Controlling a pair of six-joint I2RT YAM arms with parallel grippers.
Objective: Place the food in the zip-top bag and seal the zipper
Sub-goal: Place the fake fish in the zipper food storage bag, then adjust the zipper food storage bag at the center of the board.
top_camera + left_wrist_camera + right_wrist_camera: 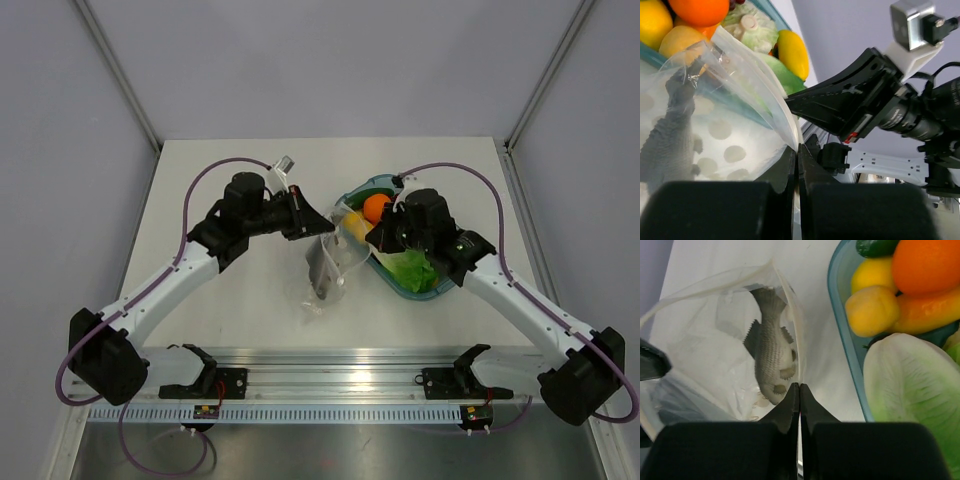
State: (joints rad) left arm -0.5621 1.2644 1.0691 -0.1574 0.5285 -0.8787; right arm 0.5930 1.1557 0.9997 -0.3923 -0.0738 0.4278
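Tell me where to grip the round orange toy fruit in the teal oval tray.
Probably grip the round orange toy fruit across its middle, coming from above: it sits atop the pile with its top exposed, while yellow toy lemons and the teal oval tray's wall hem it in sideways.

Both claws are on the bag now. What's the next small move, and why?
Probably ease the right claw slightly toward the tray to spread the mouth wider. It and the left claw are both shut on the zip-top bag at its rim. Only the grey fish is inside. The orange, lemon and lettuce sit in the tray.
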